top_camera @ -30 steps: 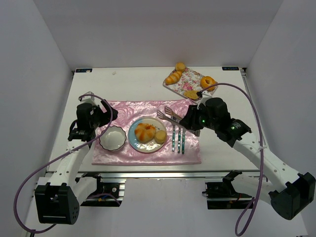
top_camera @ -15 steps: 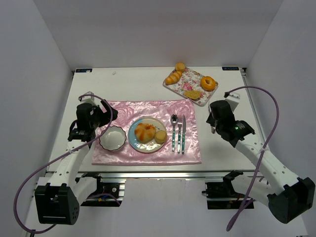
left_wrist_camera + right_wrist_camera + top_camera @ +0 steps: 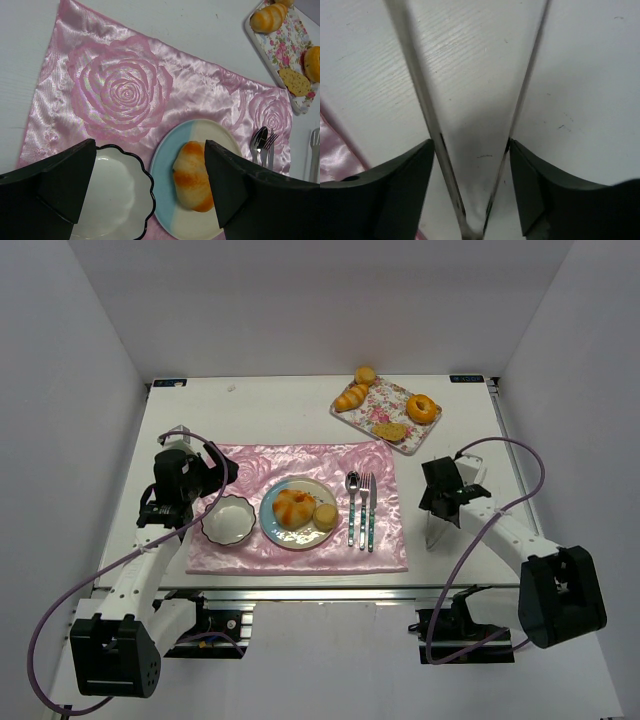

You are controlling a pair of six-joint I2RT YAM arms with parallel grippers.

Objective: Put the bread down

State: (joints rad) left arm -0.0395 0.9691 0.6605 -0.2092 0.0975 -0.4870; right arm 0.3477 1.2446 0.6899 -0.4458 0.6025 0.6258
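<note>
A large golden bun (image 3: 293,507) and a small round roll (image 3: 325,514) lie on the blue and cream plate (image 3: 276,530) on the pink mat. The wrist view shows that bun (image 3: 195,175) just left of one finger. My left gripper (image 3: 215,472) hovers open over the mat's back left corner, its jaws (image 3: 150,190) empty. My right gripper (image 3: 437,510) is low over the bare table right of the mat. Metal tongs (image 3: 432,533) have their joined end toward the near edge. Their two arms (image 3: 420,85) are spread in a V and rest against both fingers of the right gripper (image 3: 471,145).
A white scalloped bowl (image 3: 227,519) sits left of the plate. A spoon, a fork and a knife lie on the mat's right side. A floral tray (image 3: 375,405) at the back right holds a croissant (image 3: 351,397), a doughnut (image 3: 422,407), a cookie and a small roll.
The right arm has swung from over the mat's right side to the table right of the mat, carrying the tongs. Its jaws have widened and the tongs have spread. The left arm is still.
</note>
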